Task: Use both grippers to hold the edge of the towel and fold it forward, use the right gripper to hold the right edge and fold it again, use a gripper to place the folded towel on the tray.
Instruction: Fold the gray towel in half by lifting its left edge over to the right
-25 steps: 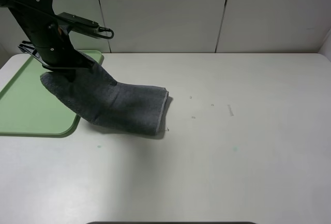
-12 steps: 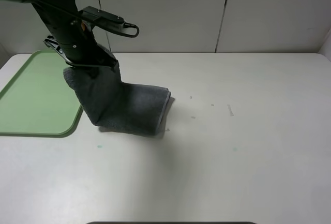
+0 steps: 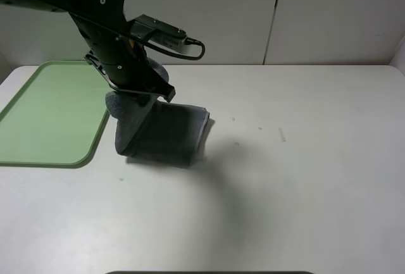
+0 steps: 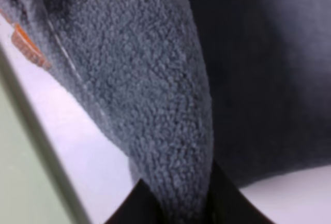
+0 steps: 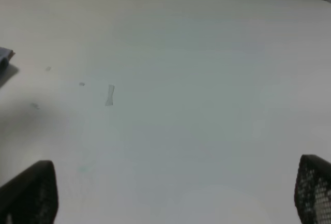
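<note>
I am starting from the tray (image 3: 50, 112), which is lying at the left side of the table (image 3: 291, 185) and is carrying nothing yet. Just to the right of the tray, my left gripper (image 3: 134, 95) is hanging above the table and is clamping one end of the towel (image 3: 166, 136). In the left wrist view its jaws are pinching the terry cloth tightly between them.

The gripped end is standing up from the table. The other part of the towel is resting on the table, near the tray's right rim but, as far as I can tell, not touching it. An orange patch (image 4: 28, 45) is showing on the hem that is facing the tray.

The towel's raised end is moving to the right over the part resting on the table, so I am judging that the second fold is still under way. What is remaining is finishing this fold and then the last step: carrying the folded towel to the left over the rim and laying it down in the tray.

Well to the right of the tray, my right gripper (image 5: 173, 195) is hovering with its jaws spread wide and nothing between them. It is outside the high view, and its camera is showing mostly table, with a corner of the towel at the left edge and the wall behind. I am thinking it is not needed for the rest.
</note>
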### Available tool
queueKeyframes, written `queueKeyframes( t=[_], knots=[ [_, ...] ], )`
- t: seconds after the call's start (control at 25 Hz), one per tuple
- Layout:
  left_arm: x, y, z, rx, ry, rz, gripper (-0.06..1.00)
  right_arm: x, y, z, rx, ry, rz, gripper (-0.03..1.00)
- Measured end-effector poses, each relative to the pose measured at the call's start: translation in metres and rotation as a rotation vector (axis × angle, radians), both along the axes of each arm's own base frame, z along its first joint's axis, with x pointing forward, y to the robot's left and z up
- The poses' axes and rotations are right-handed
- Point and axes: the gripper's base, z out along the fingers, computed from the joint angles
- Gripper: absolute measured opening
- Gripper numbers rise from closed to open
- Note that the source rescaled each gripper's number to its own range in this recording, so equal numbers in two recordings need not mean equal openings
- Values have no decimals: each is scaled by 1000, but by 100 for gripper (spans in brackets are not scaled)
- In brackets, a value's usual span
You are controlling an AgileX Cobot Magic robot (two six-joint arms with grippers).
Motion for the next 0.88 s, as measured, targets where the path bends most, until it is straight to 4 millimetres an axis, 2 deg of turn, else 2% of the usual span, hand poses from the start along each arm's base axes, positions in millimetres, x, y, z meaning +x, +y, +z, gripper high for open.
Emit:
queueKeyframes(
  t=[0.2,0.72,0.8,0.88],
  knots=[
    [-9,-12,0,-10,12,-27,8,0,0,0,0,0,0,100],
    [-10,-13,0,-18,16,-15,8,0,0,0,0,0,0,100],
    [-10,-13,0,-18,16,-15,17,0,0,0,0,0,0,100],
    [-10,-13,0,-11,13,-32,38,0,0,0,0,0,0,100]
  ],
)
